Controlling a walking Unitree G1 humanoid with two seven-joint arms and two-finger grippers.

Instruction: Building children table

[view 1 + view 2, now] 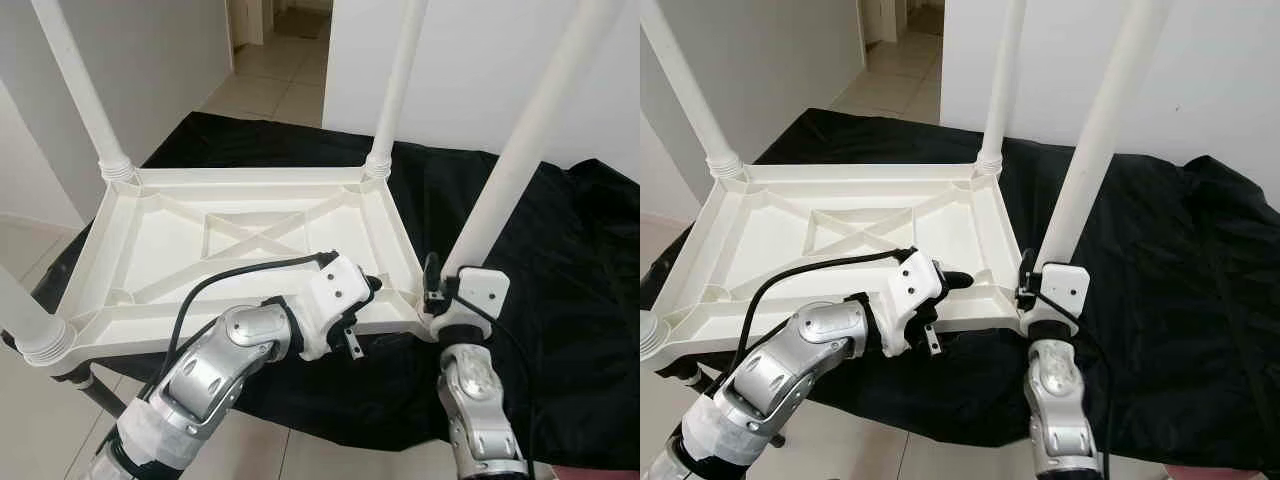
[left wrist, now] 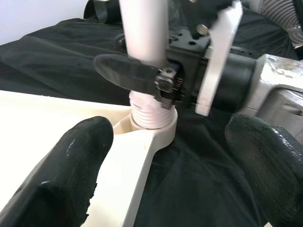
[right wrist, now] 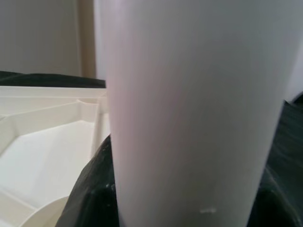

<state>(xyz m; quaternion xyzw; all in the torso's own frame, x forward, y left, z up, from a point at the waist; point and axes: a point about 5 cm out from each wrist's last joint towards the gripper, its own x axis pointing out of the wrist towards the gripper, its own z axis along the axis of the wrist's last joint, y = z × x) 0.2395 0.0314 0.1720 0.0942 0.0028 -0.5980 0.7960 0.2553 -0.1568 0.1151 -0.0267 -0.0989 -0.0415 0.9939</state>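
On a black cloth (image 1: pixel 560 300), upside down: white plastic children's table (image 1: pixel 150 250), underside up, with three legs screwed in, the near-right one still being screwed in, and all four pointing upward.

At the left edge: near-left leg (image 1: pixel 22 318), cut off by the frame, ribbed collar seated at its corner. Behind it: far-left leg (image 1: pixel 85 90), standing in the far corner, leaning slightly outward. Between the corners: moulded underside with a raised rim and crossed ribs (image 1: pixel 255 232).

Over the near rim, toward the right-hand corner: left tool (image 2: pixel 168 142), on a silver arm with a black cable (image 1: pixel 230 272) looped above it. Stands open, fingers (image 2: pixel 71 165) spread wide, one above the rim and the other above the cloth. Holds nothing. Aims straight at the near-right corner.

Further right, at the far corner: far-right leg (image 1: pixel 395 90), upright, collar down against the table.

Then near-right leg (image 1: pixel 520 150), tall, tilting to the right, threaded base sitting in the corner socket (image 2: pixel 158 130). Around that leg, just above the threads: right tool (image 1: pixel 440 285), clamped tight on it, one black finger across the front and a white wrist plate beside it. Close up from the right wrist: white tube of the leg, with the table's underside to one side.

Beyond the cloth: pale tiled floor (image 1: pixel 270 85), white wall (image 1: pixel 480 70) and a doorway (image 1: pixel 290 15) at the back.
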